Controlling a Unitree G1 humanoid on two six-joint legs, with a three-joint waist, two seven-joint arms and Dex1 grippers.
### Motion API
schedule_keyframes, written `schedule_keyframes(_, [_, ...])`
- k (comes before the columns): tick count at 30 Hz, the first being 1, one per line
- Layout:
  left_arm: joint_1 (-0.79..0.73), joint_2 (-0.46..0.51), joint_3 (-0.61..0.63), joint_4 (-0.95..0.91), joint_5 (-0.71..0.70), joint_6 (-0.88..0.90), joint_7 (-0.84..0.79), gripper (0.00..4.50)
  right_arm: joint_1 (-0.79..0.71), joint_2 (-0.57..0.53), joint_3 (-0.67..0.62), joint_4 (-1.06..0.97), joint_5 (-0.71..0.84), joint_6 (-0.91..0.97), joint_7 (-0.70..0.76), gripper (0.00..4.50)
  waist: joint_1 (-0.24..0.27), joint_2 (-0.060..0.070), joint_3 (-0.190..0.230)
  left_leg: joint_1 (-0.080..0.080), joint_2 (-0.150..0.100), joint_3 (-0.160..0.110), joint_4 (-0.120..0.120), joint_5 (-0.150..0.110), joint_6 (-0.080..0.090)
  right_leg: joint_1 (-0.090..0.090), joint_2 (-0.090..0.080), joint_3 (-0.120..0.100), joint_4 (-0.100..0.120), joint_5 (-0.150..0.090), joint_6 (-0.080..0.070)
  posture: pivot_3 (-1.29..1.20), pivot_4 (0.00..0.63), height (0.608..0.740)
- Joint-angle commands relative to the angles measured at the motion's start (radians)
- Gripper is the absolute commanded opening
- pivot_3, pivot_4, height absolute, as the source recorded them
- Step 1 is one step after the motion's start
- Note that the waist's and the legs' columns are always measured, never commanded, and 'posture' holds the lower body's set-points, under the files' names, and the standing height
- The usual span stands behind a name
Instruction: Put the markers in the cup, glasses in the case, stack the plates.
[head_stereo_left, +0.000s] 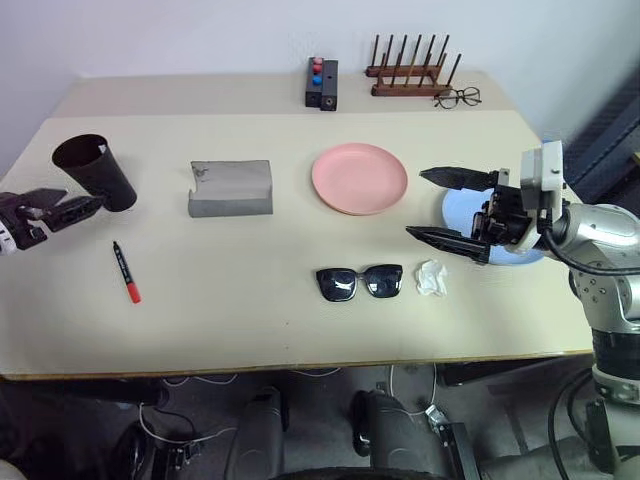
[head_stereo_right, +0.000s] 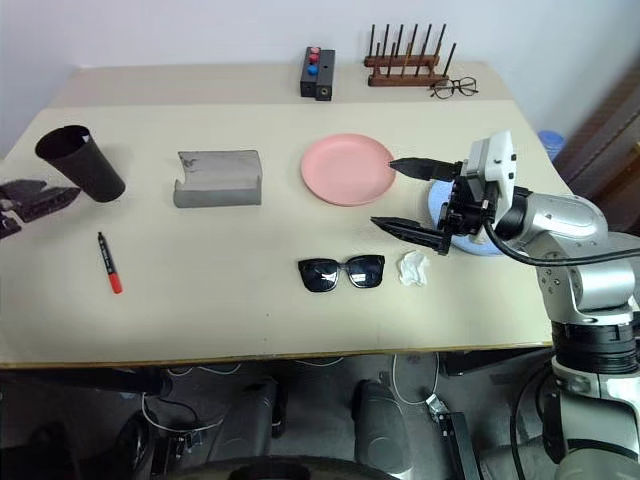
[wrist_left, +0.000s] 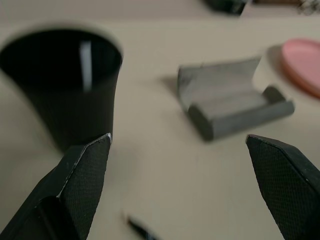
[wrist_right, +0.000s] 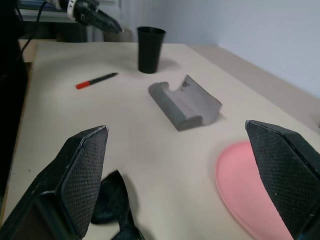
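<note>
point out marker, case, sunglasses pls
marker (head_stereo_left: 125, 272): left eye view, mid-barrel.
case (head_stereo_left: 231, 189): left eye view, middle of the grey body.
sunglasses (head_stereo_left: 360, 282): left eye view, bridge between the lenses.

Right gripper (wrist_right: 182, 175) fingers spread wide, empty. On the beige table (wrist_right: 90, 120): black tapered cup (wrist_right: 150, 42) upright toward the far edge; red-tipped dark marker (wrist_right: 96, 80) near it; grey felt case (wrist_right: 185, 102) mid-table; salmon pink plate (wrist_right: 245, 185); black sunglasses (wrist_right: 112, 205) lowest.
</note>
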Motion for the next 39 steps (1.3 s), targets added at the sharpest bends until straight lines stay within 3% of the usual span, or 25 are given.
schedule_keyframes(1, [0.037, 0.012, 0.111, -0.201, -0.058, 0.137, 0.107, 4.48, -0.040, 0.010, 0.002, 0.022, -0.006, -0.027, 0.015, 4.50, 0.004, 0.000, 0.000, 0.000, 0.000, 0.001, 0.000, 0.000, 0.000, 0.000, 0.000, 0.000, -0.001, 0.000, 0.000, 0.00, 0.150, 0.740])
schedule_keyframes(4, [0.032, -0.070, 0.199, -0.362, -0.139, 0.342, 0.266, 4.48, -0.053, 0.014, 0.015, 0.041, -0.014, -0.035, 0.030, 4.50, 0.011, 0.000, 0.000, 0.000, 0.001, 0.002, -0.001, 0.000, 0.000, 0.000, 0.000, 0.001, -0.002, 0.001, -0.001, 0.00, 0.150, 0.740])
schedule_keyframes(6, [0.052, -0.089, 0.172, -0.416, -0.105, 0.431, 0.364, 4.48, -0.063, 0.012, 0.023, 0.054, -0.021, -0.040, 0.044, 4.50, 0.010, 0.000, 0.000, 0.000, 0.001, 0.003, -0.001, 0.000, 0.000, 0.000, 0.000, 0.001, -0.002, 0.003, -0.003, 0.00, 0.150, 0.740])
schedule_keyframes(11, [-0.008, -0.107, 0.178, -0.360, -0.009, 0.637, 0.604, 4.48, -0.082, 0.007, 0.022, 0.078, -0.031, -0.043, 0.061, 4.50, 0.005, -0.001, 0.000, 0.001, 0.001, 0.003, 0.000, 0.000, 0.001, -0.001, 0.002, 0.001, 0.001, 0.004, -0.001, 0.00, 0.150, 0.740])
schedule_keyframes(20, [-0.223, -0.396, 0.356, -0.352, 0.081, 0.773, 0.917, 4.48, -0.081, 0.026, 0.033, 0.063, -0.037, -0.031, 0.044, 4.50, 0.013, -0.005, -0.001, 0.001, 0.001, 0.002, 0.001, 0.001, 0.000, 0.000, 0.002, 0.001, 0.001, 0.005, 0.001, 0.00, 0.150, 0.740])
schedule_keyframes(24, [-0.240, -0.463, 0.358, -0.394, 0.109, 0.829, 0.965, 4.48, -0.074, 0.025, 0.029, 0.054, -0.032, -0.024, 0.042, 4.50, 0.009, -0.005, -0.001, 0.001, 0.001, 0.002, 0.001, 0.001, 0.000, 0.001, 0.002, 0.001, 0.001, 0.005, 0.001, 0.00, 0.150, 0.740])
schedule_keyframes(27, [-0.214, -0.456, 0.330, -0.387, 0.143, 0.784, 0.985, 4.48, -0.065, 0.024, 0.028, 0.058, -0.034, -0.030, 0.045, 4.50, 0.001, -0.005, -0.001, 0.001, 0.001, 0.002, 0.001, 0.001, 0.000, 0.000, 0.003, 0.001, 0.002, 0.005, 0.001, 0.00, 0.150, 0.740])
schedule_keyframes(33, [-0.249, -0.428, 0.316, -0.279, 0.162, 0.767, 0.976, 4.48, -0.077, 0.034, 0.025, 0.087, -0.055, -0.049, 0.028, 4.50, 0.004, -0.005, -0.001, 0.001, 0.001, 0.002, 0.001, 0.001, 0.000, 0.000, 0.003, 0.001, 0.001, 0.005, 0.001, 0.00, 0.150, 0.740])
schedule_keyframes(39, [-0.283, -0.463, 0.298, -0.146, 0.161, 0.682, 0.964, 4.48, -0.034, 0.038, 0.010, 0.030, -0.030, -0.028, 0.003, 4.50, 0.012, -0.005, -0.001, 0.001, 0.001, 0.002, 0.001, 0.001, 0.000, 0.001, 0.002, 0.001, 0.001, 0.005, 0.001, 0.00, 0.150, 0.740])
